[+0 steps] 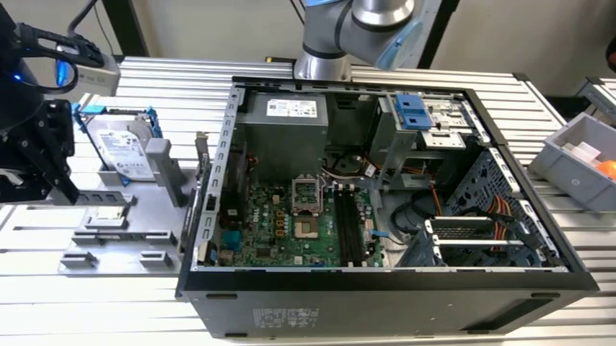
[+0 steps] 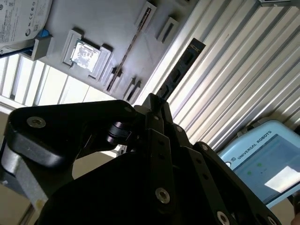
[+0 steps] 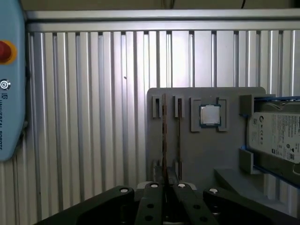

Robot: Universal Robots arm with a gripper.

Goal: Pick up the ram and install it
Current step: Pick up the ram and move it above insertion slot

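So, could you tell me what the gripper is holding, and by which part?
A ram stick, by one end; another stands on edge in a slot of the gray tray, apart from the gripper.

Bare ribbed table [image 3: 93,117] beside the gray holder [image 3: 206,159], ram [image 3: 164,136] on edge nearest that room, CPU [image 3: 210,115] and upright hard drive [image 3: 276,140] beyond

Gripper [image 1: 60,191] — exterior view's far left

Ribbed aluminium table [image 1: 106,317], grey bin [image 1: 575,169] at the exterior view's right edge, pale wall [image 1: 207,29] behind
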